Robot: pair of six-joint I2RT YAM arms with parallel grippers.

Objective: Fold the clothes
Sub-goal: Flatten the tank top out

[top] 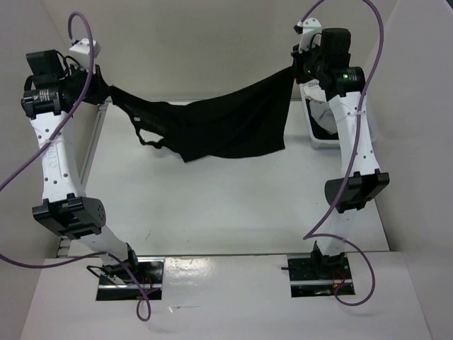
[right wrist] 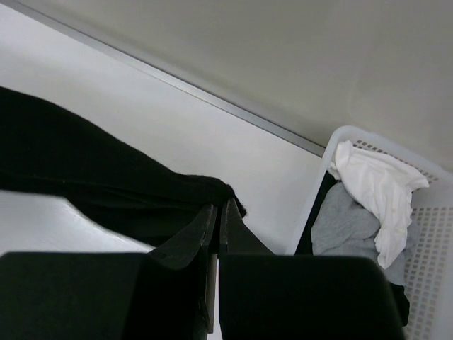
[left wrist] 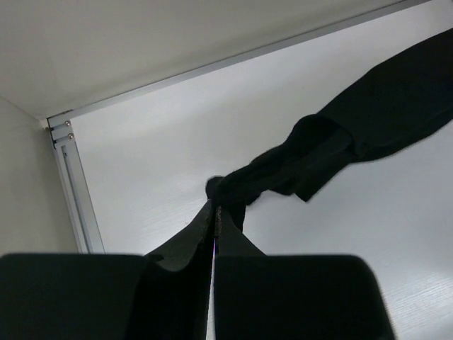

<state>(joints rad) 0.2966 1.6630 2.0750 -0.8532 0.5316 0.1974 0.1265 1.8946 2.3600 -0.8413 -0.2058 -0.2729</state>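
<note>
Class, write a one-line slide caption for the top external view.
The left gripper and right gripper, each shut on one end, hold the black top sagging over the table.

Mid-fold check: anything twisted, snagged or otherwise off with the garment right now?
Yes. The black top hangs between both hands, and near the left hand its fabric is twisted into a rope-like bunch instead of spreading flat. The end at the right hand looks smoother.

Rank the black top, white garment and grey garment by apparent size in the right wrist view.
1. black top: largest, though nearest the camera.
2-3. white garment and grey garment: look alike; grey partly covered.
</note>
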